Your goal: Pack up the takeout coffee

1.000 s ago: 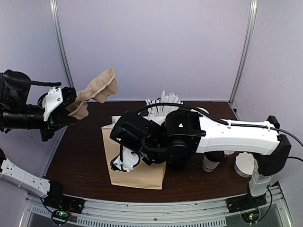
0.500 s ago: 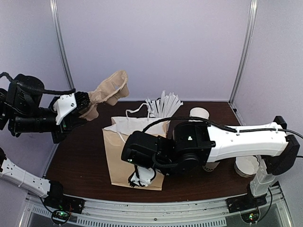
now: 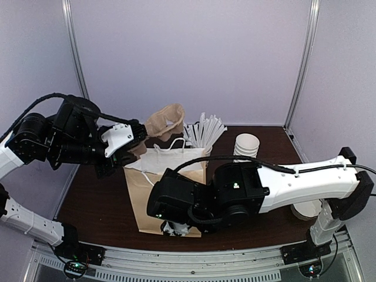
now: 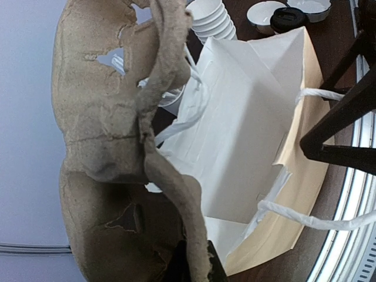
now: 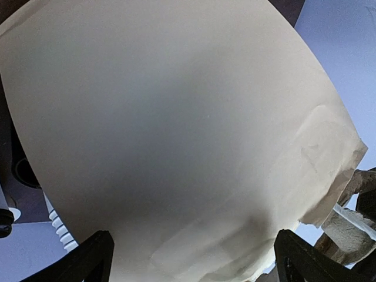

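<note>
one bag (image 3: pixel 141 197), one carrier (image 3: pixel 165 121) (pulp), one coffee (image 4: pixel 288 20)

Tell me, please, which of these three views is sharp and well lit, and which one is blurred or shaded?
Top view: even light, sharp; the paper bag reads clearly. Left wrist view: the near cup carrier is in focus, the bag's inside very bright. Right wrist view: the bag fills the frame, soft, grey-shaded in the middle; the right pincer shows as dark silhouettes below.
</note>
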Action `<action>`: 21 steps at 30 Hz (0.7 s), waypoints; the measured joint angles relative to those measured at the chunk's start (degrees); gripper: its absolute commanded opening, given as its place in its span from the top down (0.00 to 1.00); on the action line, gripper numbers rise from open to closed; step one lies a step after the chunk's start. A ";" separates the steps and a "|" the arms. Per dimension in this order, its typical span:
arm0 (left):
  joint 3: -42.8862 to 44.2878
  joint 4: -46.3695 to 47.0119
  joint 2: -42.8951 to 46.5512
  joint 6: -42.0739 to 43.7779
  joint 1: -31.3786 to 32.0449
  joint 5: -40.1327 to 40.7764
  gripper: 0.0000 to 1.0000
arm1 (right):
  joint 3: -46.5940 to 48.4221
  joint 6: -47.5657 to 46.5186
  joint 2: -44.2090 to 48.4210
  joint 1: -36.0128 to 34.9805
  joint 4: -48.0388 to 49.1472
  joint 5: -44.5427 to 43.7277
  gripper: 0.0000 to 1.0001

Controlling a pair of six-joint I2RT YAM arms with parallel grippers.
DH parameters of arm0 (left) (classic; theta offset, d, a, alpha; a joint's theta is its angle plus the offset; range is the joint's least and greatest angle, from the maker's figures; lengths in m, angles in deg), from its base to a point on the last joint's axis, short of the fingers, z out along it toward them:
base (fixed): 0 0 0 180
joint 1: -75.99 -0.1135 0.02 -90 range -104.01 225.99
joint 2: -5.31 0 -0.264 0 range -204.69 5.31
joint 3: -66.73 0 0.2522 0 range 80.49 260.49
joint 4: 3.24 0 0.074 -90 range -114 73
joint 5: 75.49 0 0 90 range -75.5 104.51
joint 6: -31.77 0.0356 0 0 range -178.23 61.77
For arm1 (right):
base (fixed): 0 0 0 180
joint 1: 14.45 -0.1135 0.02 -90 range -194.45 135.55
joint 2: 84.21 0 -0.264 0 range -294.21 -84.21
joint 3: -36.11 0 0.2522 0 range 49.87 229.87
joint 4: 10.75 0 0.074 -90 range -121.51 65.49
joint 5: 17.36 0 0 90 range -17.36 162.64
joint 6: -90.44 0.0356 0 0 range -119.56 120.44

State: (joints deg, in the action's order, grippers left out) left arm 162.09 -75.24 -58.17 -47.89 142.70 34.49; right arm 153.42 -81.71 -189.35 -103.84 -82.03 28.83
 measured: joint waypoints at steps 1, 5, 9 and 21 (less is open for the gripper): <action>-0.55 0.00 -0.17 0.09 -0.04 -0.87 1.00 | -0.20 -0.35 -0.11 0.00 0.35 -0.44 0.01; -1.05 1.62 -1.14 0.26 -0.50 -4.07 1.00 | -0.09 -1.49 -0.15 0.02 2.54 -2.05 0.00; -2.51 3.82 -1.09 0.22 -0.66 -6.95 1.00 | -0.07 -2.21 -0.15 0.02 4.09 -3.19 0.00; -4.20 4.20 1.01 -1.75 -0.68 -12.24 1.00 | -0.96 -5.79 -0.55 3.98 11.58 -8.02 0.01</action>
State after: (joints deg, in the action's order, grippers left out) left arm 157.90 -71.04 -57.17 -49.63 142.03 22.25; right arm 152.46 -87.50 -189.90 -99.86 -70.45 20.81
